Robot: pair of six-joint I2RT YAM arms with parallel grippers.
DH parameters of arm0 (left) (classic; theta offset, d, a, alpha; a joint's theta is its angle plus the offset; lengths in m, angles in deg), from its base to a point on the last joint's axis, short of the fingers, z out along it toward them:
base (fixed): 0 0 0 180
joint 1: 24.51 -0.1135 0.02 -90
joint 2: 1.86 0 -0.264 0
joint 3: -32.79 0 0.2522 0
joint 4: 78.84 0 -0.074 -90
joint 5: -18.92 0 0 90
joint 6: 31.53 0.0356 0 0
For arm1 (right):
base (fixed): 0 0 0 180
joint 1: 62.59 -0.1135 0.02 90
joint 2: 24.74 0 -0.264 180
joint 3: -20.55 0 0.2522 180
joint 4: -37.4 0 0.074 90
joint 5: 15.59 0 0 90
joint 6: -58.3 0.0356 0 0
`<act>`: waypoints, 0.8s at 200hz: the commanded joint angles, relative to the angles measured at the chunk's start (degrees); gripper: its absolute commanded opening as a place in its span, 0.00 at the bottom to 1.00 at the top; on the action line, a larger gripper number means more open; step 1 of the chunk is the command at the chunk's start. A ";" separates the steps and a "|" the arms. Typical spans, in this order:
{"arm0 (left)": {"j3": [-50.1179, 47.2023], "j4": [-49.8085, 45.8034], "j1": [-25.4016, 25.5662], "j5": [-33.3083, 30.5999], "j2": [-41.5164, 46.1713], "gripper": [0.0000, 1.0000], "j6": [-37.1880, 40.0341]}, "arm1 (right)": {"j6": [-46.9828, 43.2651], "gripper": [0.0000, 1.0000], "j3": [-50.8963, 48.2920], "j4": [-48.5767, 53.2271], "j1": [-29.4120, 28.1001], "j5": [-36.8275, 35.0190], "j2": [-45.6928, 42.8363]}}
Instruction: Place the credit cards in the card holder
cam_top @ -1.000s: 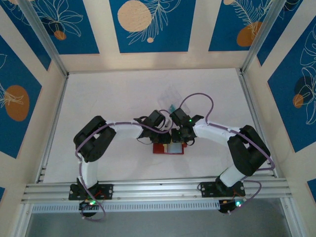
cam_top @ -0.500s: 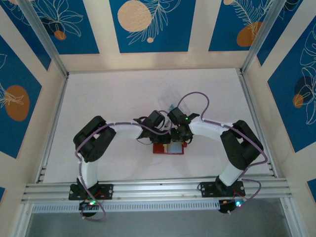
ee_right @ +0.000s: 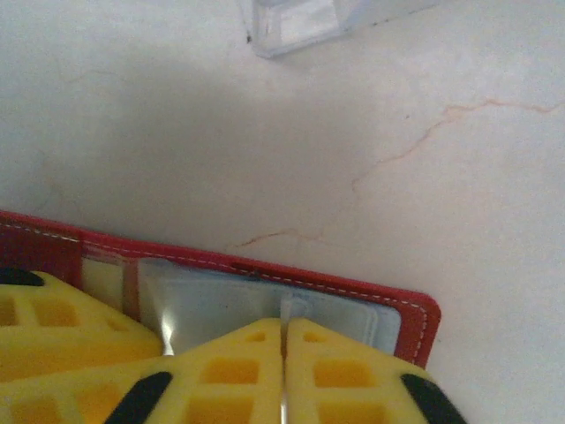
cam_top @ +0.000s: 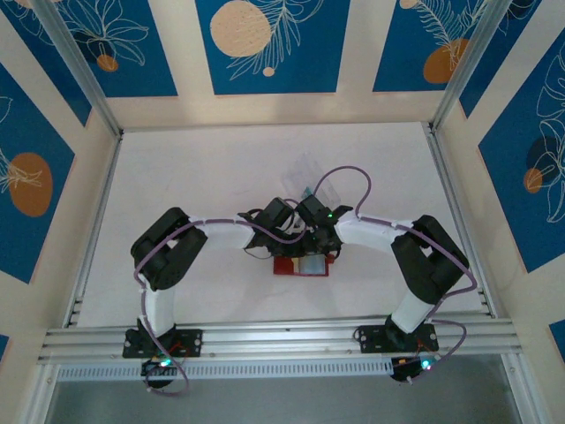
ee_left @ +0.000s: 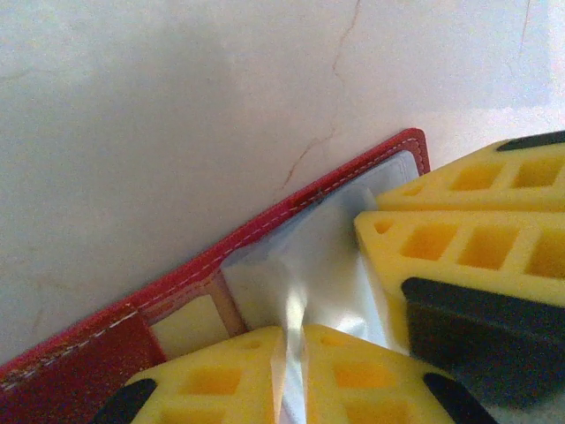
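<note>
1. Since a second ago the right arm's elbow has swung inward toward the table's centre and its jaws have closed, while the left arm has kept its place.
2. The flat red stitched folding wallet [cam_top: 282, 267] [ee_left: 265, 225] [ee_right: 415, 314] lies open near the middle of the white veined tabletop [cam_top: 221, 177], its clear pocket window facing up.
3. The left gripper [cam_top: 296, 247] [ee_left: 294, 331] stands over the wallet, its yellow fingers nearly together with a thin pale fold of the pocket film pinched between them.
4. The right gripper [cam_top: 318, 250] [ee_right: 282, 325] is just beside it on the wallet, its jaws pressed together to a hairline seam. Whether any film is caught there cannot be told.
5. A clear transparent plastic case [cam_top: 305, 170] [ee_right: 300, 22] lies just beyond the wallet, and a sliver of a teal-green card [cam_top: 306, 193] shows next to it.
</note>
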 commanded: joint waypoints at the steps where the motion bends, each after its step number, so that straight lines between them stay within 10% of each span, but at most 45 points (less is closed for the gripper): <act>1: -2.40 -2.34 0.94 -0.88 -2.86 0.15 0.01 | 0.38 0.03 -1.53 1.08 -2.02 4.66 0.28; 54: -4.49 0.03 0.94 -0.81 -2.48 0.15 -2.06 | 0.17 0.00 -0.26 1.82 -0.14 11.75 -3.64; 160: -7.26 4.19 0.95 0.00 -2.41 0.15 -4.74 | 7.40 0.39 -11.29 -6.39 5.75 30.83 -10.19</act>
